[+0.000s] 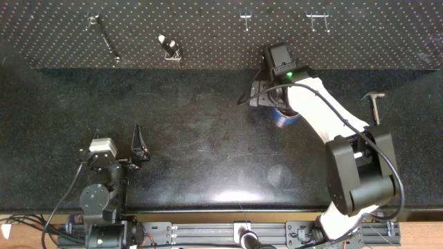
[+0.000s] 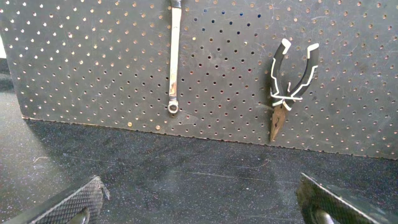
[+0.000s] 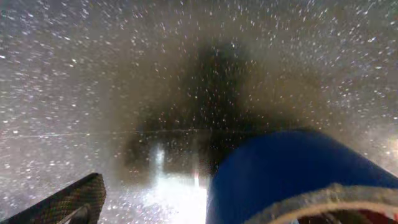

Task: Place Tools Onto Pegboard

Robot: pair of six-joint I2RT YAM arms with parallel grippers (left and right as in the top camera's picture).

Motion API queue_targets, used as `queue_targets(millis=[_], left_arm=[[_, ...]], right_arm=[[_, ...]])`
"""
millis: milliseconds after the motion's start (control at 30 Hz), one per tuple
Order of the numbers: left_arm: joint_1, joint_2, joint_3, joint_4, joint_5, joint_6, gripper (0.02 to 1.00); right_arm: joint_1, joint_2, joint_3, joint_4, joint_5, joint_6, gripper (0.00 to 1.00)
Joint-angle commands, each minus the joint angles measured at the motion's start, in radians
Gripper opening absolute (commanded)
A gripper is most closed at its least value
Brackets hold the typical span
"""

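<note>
On the pegboard (image 1: 208, 31) hang a wrench (image 1: 105, 36) and black-handled pliers (image 1: 169, 48); the left wrist view shows the wrench (image 2: 173, 56) and pliers (image 2: 287, 84) straight ahead. A hammer (image 1: 376, 105) lies on the black table at the right. A blue roll (image 1: 284, 115) sits on the table below the pegboard's middle. My right gripper (image 1: 267, 95) is low over it, open, with the blue roll (image 3: 292, 177) close against one side and covering that finger. My left gripper (image 1: 128, 145) rests open near the arm's base, with nothing in it.
Two sets of bare metal hooks (image 1: 245, 21) (image 1: 318, 21) stick out of the pegboard's right half. The black speckled table (image 1: 194, 138) stretches between the arms. Cables run along the front edge.
</note>
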Motion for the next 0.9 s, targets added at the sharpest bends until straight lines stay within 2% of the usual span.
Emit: queue_targets(millis=[33,67,100,133,167,267,300,367,400,500,600,633,733,900], left_arm=[[-0.005,-0.009,-0.002,-0.005,0.010,0.010,1.000],[-0.005,-0.009,-0.002,-0.005,0.010,0.010,1.000],[-0.004,-0.009,-0.002,-0.005,0.010,0.009,1.000],[-0.005,-0.009,-0.002,-0.005,0.010,0.009,1.000],[-0.004,-0.009,-0.002,-0.005,0.010,0.010,1.000],[-0.005,-0.009,-0.002,-0.005,0.010,0.009,0.998],[-0.004,-0.009,-0.002,-0.005,0.010,0.009,1.000],[-0.004,-0.009,-0.002,-0.005,0.010,0.009,0.998],[-0.004,-0.009,-0.002,-0.005,0.010,0.009,1.000],[-0.005,-0.009,-0.002,-0.005,0.010,0.009,1.000],[-0.005,-0.009,-0.002,-0.005,0.010,0.009,1.000],[-0.005,-0.009,-0.002,-0.005,0.010,0.009,1.000],[-0.005,-0.009,-0.002,-0.005,0.010,0.010,1.000],[-0.004,-0.009,-0.002,-0.005,0.010,0.009,1.000]], right_arm=[[0.011,0.010,-0.047,0.036,0.008,-0.010,0.982],[0.011,0.012,-0.048,0.035,0.008,-0.010,0.890],[0.011,0.018,-0.048,0.032,0.008,-0.011,0.728],[0.012,0.019,-0.048,0.027,0.008,-0.011,0.261],[0.015,0.019,-0.048,0.027,0.008,-0.011,0.077],[0.028,-0.045,-0.051,0.039,0.013,-0.010,0.075],[0.039,-0.100,-0.095,0.134,0.017,-0.010,0.075],[0.090,-0.286,-0.378,0.577,0.033,-0.006,0.075],[0.122,-0.368,-0.466,0.695,0.097,-0.006,0.075],[0.184,-0.539,-0.456,0.672,0.150,-0.011,0.075],[0.230,-0.640,-0.285,0.596,0.169,-0.006,0.077],[0.230,-0.628,-0.238,0.594,0.164,0.017,0.075],[0.230,-0.546,-0.091,0.605,0.049,0.080,0.077],[0.230,-0.377,0.053,0.572,0.037,0.114,0.075]])
